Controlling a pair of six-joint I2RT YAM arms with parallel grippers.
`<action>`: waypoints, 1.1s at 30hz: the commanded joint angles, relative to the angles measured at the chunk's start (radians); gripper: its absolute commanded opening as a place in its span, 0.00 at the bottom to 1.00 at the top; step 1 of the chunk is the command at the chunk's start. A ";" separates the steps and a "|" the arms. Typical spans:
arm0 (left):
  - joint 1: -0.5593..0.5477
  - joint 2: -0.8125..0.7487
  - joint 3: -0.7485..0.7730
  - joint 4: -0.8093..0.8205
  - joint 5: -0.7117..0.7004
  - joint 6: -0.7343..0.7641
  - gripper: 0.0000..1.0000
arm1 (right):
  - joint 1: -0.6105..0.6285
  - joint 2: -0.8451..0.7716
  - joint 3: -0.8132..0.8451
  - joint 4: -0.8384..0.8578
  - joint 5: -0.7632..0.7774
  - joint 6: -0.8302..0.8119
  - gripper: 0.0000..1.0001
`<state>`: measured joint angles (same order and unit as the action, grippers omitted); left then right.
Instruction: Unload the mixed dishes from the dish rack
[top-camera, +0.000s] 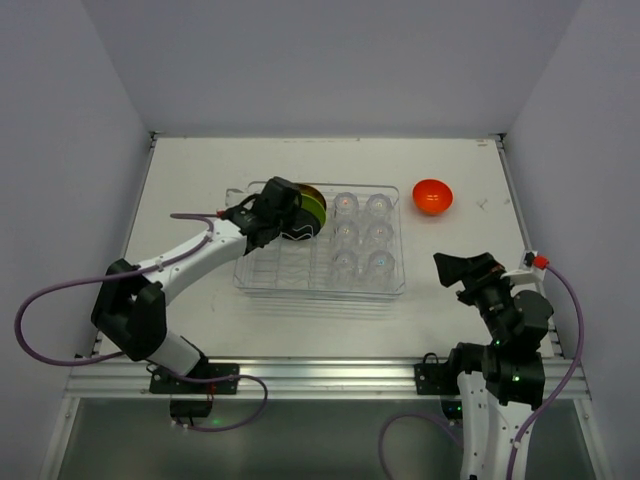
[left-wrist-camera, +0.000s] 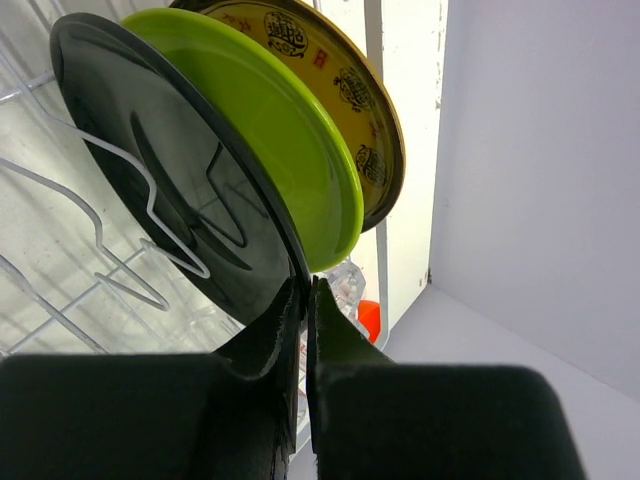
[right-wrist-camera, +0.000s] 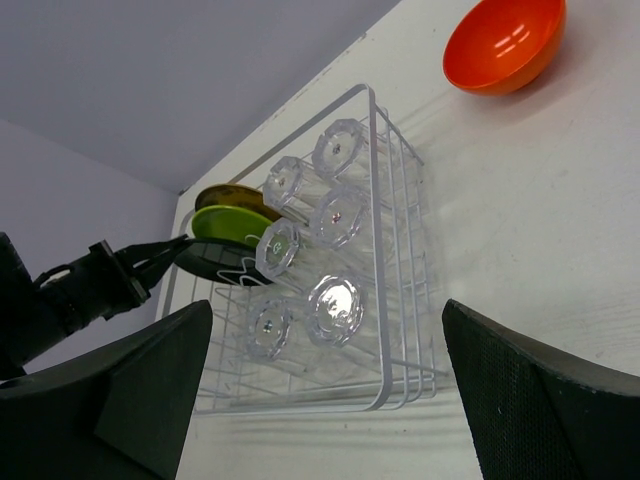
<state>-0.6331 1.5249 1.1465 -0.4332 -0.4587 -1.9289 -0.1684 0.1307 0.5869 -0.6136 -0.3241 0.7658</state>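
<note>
Left wrist view: left gripper (left-wrist-camera: 305, 290) clamps the black plate (left-wrist-camera: 180, 200) standing in the dish rack (top-camera: 320, 291); right wrist view: right gripper (right-wrist-camera: 328, 320) gapes apart.

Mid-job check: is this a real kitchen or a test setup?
Likely a lab test cell, not a kitchen: a white table boxed in by plain walls, an aluminium rail along its near edge, and a dish rack and orange bowl staged on it.

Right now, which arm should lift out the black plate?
Left. The left gripper pinches the black plate by its rim in the dish rack. The right gripper is open, off to the rack's right side, far from that plate.
</note>
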 joint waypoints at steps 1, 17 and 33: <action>-0.026 -0.051 -0.028 0.034 -0.081 -0.038 0.00 | 0.000 0.012 0.030 0.011 0.017 -0.023 0.99; -0.097 -0.154 -0.110 0.228 -0.225 0.054 0.00 | 0.000 0.035 0.036 0.011 0.020 -0.068 0.99; -0.181 -0.273 -0.128 0.223 -0.382 0.120 0.00 | 0.000 0.064 0.025 0.026 0.019 -0.072 0.99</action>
<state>-0.8066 1.2877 1.0328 -0.2478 -0.7452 -1.8469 -0.1684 0.1787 0.5930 -0.6136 -0.3229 0.7132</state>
